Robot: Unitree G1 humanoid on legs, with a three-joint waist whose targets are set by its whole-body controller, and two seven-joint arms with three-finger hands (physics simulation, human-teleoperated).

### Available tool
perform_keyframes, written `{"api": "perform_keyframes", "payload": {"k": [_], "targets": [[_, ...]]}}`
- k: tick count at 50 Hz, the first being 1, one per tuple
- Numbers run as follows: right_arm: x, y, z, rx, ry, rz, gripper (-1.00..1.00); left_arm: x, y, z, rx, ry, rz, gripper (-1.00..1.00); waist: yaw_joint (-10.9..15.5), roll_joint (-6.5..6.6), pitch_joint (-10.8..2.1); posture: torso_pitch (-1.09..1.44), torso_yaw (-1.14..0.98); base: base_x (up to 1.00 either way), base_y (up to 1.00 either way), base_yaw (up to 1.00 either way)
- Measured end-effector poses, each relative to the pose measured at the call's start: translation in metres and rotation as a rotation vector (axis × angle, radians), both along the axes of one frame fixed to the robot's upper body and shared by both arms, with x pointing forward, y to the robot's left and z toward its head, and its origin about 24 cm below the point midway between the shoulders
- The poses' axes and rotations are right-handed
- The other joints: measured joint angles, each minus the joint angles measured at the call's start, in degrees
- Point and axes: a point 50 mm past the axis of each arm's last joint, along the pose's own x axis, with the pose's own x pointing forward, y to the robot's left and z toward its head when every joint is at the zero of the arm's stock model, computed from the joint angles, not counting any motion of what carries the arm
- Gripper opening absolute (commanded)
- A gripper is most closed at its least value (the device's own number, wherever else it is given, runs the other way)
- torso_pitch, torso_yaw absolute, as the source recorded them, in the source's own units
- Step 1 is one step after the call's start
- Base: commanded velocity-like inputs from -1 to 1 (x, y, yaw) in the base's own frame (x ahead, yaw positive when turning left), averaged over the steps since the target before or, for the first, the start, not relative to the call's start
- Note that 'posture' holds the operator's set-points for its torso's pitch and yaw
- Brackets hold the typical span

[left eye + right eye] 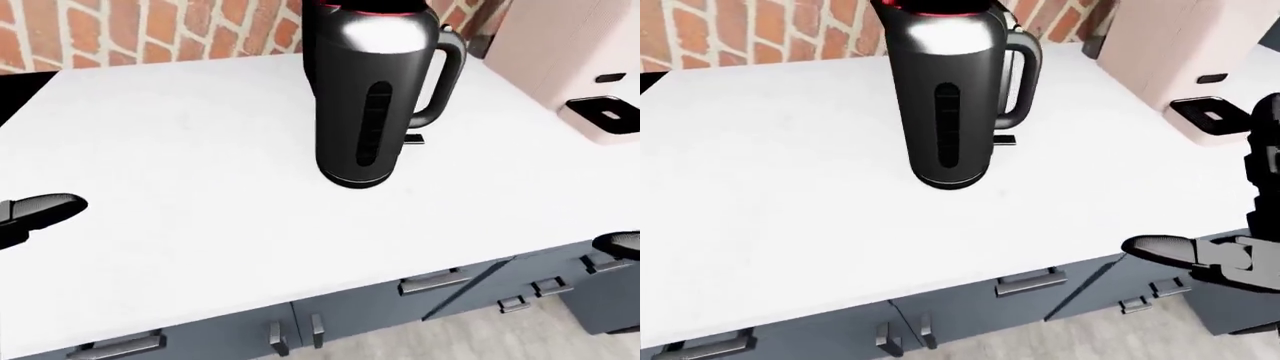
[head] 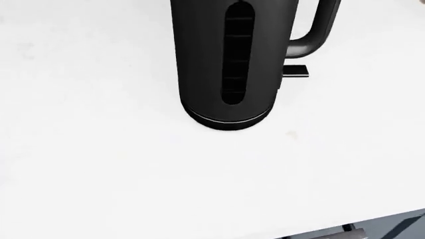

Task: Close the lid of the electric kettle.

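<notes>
A black and steel electric kettle (image 1: 372,94) stands upright on the white counter (image 1: 200,165), its handle to the right and a dark water window facing me. Its top is cut off by the top edge in every view, so the lid does not show. The head view shows only the kettle's lower body (image 2: 225,59). My left hand (image 1: 35,214) is at the left edge of the left-eye view, low over the counter and far from the kettle. My right hand (image 1: 1210,259) is at the lower right of the right-eye view, past the counter's edge.
A pink appliance (image 1: 580,60) stands on the counter to the right of the kettle. A red brick wall (image 1: 150,30) runs along the top. Grey drawers with handles (image 1: 435,281) lie below the counter edge.
</notes>
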Motion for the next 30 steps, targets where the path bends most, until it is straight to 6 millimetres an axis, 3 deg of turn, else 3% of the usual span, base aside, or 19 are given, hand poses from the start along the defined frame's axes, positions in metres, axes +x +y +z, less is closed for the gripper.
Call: {"api": "perform_keyframes", "payload": {"k": [7,30], "targets": [[-0.0012,0.0002,0.0025,-0.009,-0.015,-0.002,1.00,0.0003,-0.0008,0.0003,0.003,0.002,-0.001,1.00,0.40,-0.88,-0.34,0.00,0.00,0.00,0.00,0.00],[-0.0012,-0.0006,0.0021,-0.012,-0.006,-0.008,1.00,0.0000,-0.0045,0.0024,0.022,-0.007,-0.005,1.00,0.68,-0.41,0.20,0.00,0.00,0.00,0.00,0.00]]}}
